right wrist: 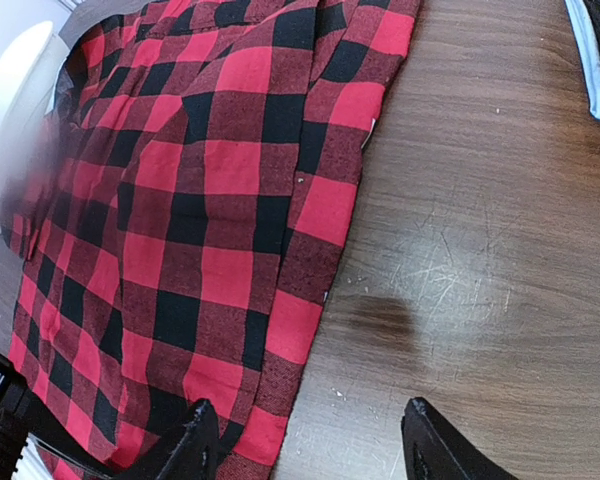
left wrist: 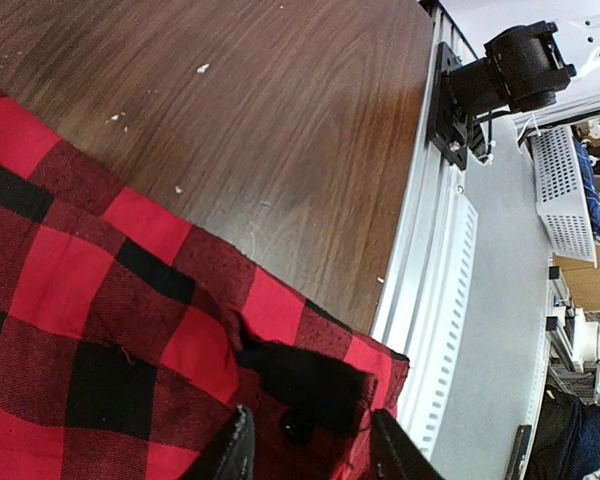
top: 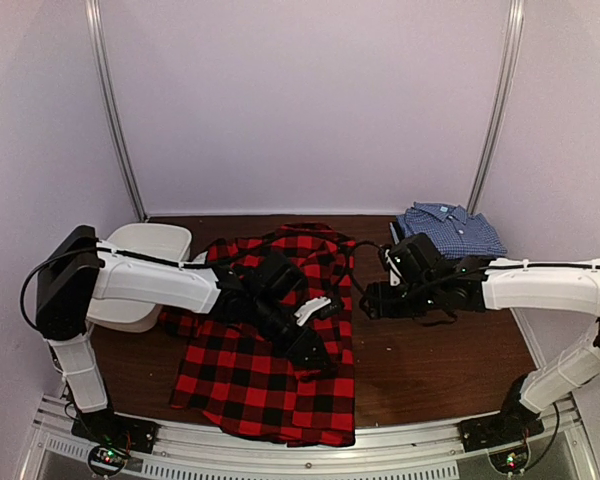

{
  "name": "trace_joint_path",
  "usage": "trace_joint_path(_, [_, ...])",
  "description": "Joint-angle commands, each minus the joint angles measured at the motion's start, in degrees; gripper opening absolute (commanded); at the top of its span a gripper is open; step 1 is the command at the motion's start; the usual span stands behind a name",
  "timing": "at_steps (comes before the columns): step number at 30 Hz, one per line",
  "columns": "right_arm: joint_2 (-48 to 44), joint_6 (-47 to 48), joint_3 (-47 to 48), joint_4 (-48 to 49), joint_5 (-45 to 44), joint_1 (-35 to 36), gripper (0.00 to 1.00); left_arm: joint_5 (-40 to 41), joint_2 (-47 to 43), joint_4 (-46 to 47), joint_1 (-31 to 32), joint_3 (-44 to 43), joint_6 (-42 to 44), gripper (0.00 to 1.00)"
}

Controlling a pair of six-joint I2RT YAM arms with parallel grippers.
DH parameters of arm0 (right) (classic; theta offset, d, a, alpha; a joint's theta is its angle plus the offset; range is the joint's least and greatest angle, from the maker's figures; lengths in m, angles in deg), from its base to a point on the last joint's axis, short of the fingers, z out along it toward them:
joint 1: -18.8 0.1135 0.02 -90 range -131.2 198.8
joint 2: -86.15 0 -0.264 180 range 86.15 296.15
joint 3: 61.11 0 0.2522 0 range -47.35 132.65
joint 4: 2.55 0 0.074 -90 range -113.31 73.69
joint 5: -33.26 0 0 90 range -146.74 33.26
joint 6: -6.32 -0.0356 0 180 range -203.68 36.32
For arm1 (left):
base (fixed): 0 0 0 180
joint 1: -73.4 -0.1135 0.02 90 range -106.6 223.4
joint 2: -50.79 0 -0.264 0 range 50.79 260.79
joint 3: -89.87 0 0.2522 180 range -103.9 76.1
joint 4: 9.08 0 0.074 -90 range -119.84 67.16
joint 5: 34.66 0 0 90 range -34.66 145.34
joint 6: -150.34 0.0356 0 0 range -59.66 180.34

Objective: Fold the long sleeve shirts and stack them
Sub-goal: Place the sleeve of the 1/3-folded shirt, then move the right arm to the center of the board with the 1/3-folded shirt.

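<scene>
The red-and-black plaid shirt (top: 270, 370) lies spread out on the middle of the table. The blue-and-white check shirt (top: 450, 228) lies folded at the back right. My left gripper (top: 315, 352) is low over the plaid shirt's right front part. In the left wrist view the gripper (left wrist: 310, 455) is partly open, with a dark fold of plaid (left wrist: 310, 385) and a button between the fingers. My right gripper (top: 368, 300) hovers at the shirt's right edge. It is wide open and empty (right wrist: 305, 450), one finger over the plaid shirt (right wrist: 210, 200), the other over bare wood.
A white plastic tub (top: 145, 250) stands at the left, partly under my left arm. The metal front rail (left wrist: 430, 290) runs just beyond the shirt's hem corner. Bare wood (right wrist: 480, 250) lies between the plaid shirt and the folded check shirt.
</scene>
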Motion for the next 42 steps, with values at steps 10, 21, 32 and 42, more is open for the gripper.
trace_joint_path(10, [-0.29,-1.45,-0.3,3.55,-0.26,-0.7,0.64,3.85,-4.57,4.2,-0.56,0.57,-2.0,0.48])
trace_joint_path(21, [15.84,0.26,9.63,12.59,8.76,-11.33,0.61,12.6,-6.5,6.22,-13.49,-1.1,-7.87,0.47])
trace_joint_path(32, [37.07,1.69,26.14,15.79,14.62,-19.99,0.57,11.07,-2.44,1.23,-19.37,-8.52,-5.68,0.47])
trace_joint_path(42, [50.45,2.49,41.01,13.71,15.62,-22.46,0.54,9.09,-0.65,0.36,-22.05,-11.22,-5.17,0.47])
